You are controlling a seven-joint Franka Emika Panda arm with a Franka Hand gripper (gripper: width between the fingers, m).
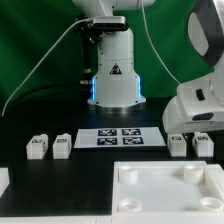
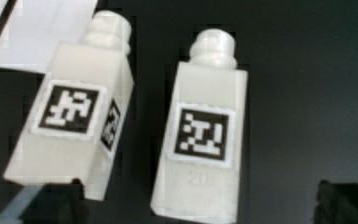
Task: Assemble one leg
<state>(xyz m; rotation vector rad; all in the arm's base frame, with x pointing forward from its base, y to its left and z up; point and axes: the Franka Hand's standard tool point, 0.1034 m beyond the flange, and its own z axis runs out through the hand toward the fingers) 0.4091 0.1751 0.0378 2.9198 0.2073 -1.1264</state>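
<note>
the arm (image 1: pixel 200 98) hangs low at the exterior view's right, wrist turned down. its gripper (image 2: pixel 190 203) is spread wide, holding nothing. below it the leg (image 2: pixel 208 120) lies just beside a second leg (image 2: pixel 87 110), near the marker board (image 1: pixel 120 137).

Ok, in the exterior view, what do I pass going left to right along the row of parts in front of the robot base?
first leg → second leg → marker board → third leg → fourth leg
</note>
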